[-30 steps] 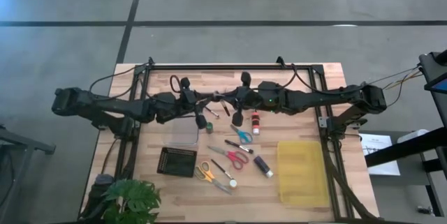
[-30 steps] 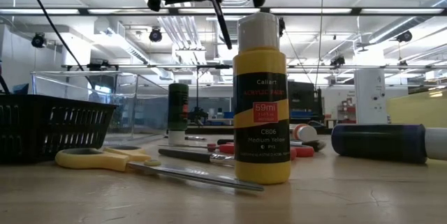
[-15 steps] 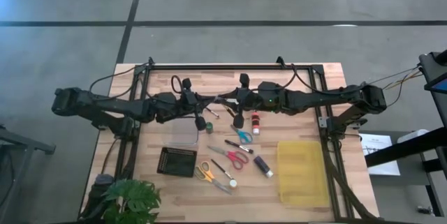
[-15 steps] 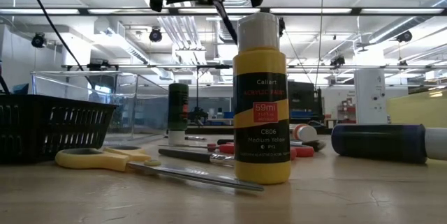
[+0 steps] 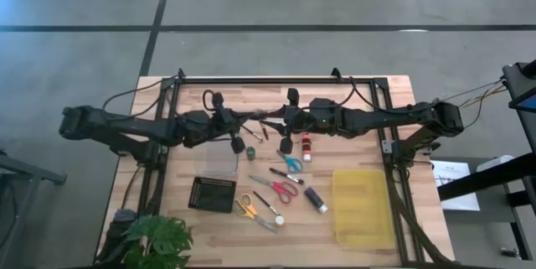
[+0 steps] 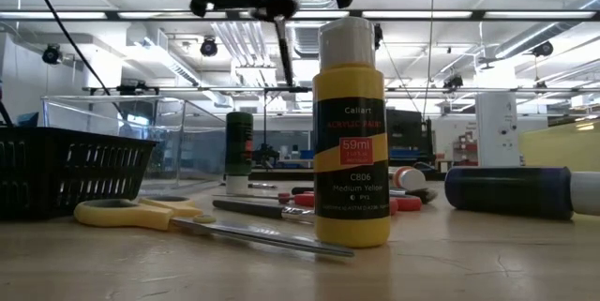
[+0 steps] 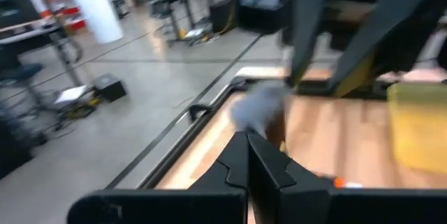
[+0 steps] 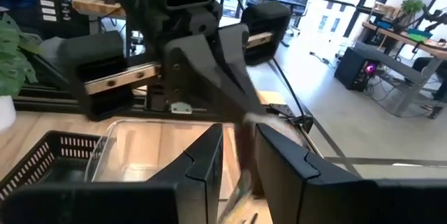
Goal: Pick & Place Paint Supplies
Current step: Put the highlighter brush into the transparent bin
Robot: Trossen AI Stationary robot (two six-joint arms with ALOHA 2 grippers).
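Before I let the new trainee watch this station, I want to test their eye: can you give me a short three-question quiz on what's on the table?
1. True or false: the yellow bin lies on the right arm's side of the table.
2. Which colour are the handles of the scissors nearest the black tray? A blue, B yellow, C red.
3. Fill in: the yellow paint bottle stands ___ on the table.
Key: 1 true; 2 B; 3 upright.

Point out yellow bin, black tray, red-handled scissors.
yellow bin [image 5: 362,229], high view, its near rim.
black tray [image 5: 212,194], high view, its grid floor.
red-handled scissors [image 5: 285,190], high view, a handle loop.
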